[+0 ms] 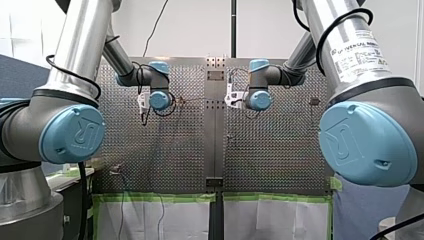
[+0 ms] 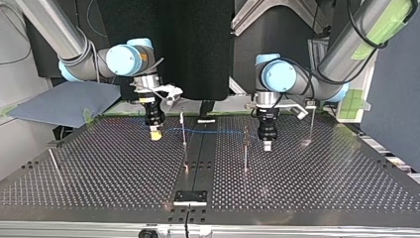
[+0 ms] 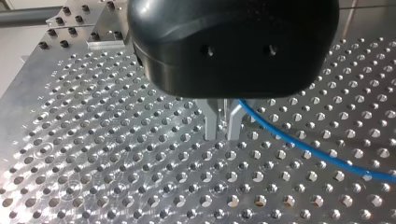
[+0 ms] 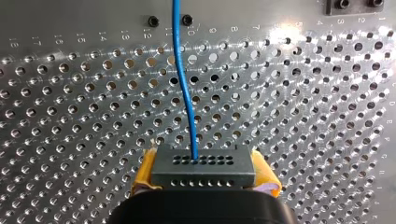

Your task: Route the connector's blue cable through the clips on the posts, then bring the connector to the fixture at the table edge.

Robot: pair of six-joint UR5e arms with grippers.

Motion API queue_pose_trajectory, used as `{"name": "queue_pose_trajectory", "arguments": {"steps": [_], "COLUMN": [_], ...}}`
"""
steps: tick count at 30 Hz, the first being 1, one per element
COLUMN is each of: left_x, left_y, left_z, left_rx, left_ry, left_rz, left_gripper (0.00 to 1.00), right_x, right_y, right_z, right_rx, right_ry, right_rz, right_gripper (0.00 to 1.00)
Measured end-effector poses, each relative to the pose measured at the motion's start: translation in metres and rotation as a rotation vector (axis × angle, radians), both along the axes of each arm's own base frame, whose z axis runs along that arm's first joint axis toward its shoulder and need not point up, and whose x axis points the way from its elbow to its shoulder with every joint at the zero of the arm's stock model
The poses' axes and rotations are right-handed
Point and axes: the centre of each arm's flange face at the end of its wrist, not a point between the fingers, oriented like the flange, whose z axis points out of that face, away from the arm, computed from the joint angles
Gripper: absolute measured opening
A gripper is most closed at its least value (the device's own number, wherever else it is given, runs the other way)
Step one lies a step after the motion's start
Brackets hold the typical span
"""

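**Holding connector (image 4: 203,171) and blue cable (image 4: 184,93) above the table (image 2: 322,188)**

The connector is clamped between the yellow pads (image 4: 147,170) of the right gripper (image 2: 155,134), at the top view's left. The blue cable is stretched rightward across two posts (image 2: 183,130) to the left gripper (image 3: 224,127).

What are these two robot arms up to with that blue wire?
They are stringing a blue cable between them. My right arm's tool grips a small grey connector between yellow pads, and the cable runs from it above the perforated table, past a thin post, to my left arm's tool. Whether that one is gripping it does not show. The connector has not reached the fixture at the table edge.
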Motion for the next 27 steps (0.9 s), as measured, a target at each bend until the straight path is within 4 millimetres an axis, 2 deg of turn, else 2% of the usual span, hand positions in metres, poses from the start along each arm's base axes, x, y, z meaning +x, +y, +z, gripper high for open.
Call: {"name": "queue_pose_trajectory", "arguments": {"steps": [1, 2, 6, 7, 8, 16, 27], "left_x": [0.0, 0.0, 0.0, 0.0, 0.0, 0.0, -0.023], "left_y": [0.0, 0.0, 0.001, 0.001, 0.001, 0.009, 0.012], "left_z": [0.0, 0.0, -0.001, -0.001, -0.001, -0.005, -0.026], "left_rx": [0.0, 0.0, -0.009, -0.01, -0.012, -0.02, -0.045], "left_ry": [0.001, 0.002, 0.003, 0.003, 0.003, 0.04, 0.131], "left_rz": [-0.002, -0.003, -0.011, -0.012, -0.013, 0.006, -0.039], "left_gripper": [0.5, 0.54, 0.54, 0.61, 1.0, 1.0, 1.0], "right_x": [0.0, 0.0, 0.0, 0.0, 0.0, -0.001, -0.001], "right_y": [0.0, 0.0, 0.0, 0.001, 0.001, 0.001, 0.002], "right_z": [0.0, 0.0, -0.001, -0.001, -0.001, -0.002, -0.002], "right_rx": [0.001, 0.001, 0.005, 0.006, 0.007, 0.011, 0.016], "right_ry": [0.0, 0.001, 0.003, 0.004, 0.004, 0.009, 0.012], "right_rz": [0.0, 0.001, 0.001, 0.001, 0.001, 0.001, 0.005], "right_gripper": [0.0, 0.0, 0.0, 0.0, 0.0, 0.0, 0.0]}}
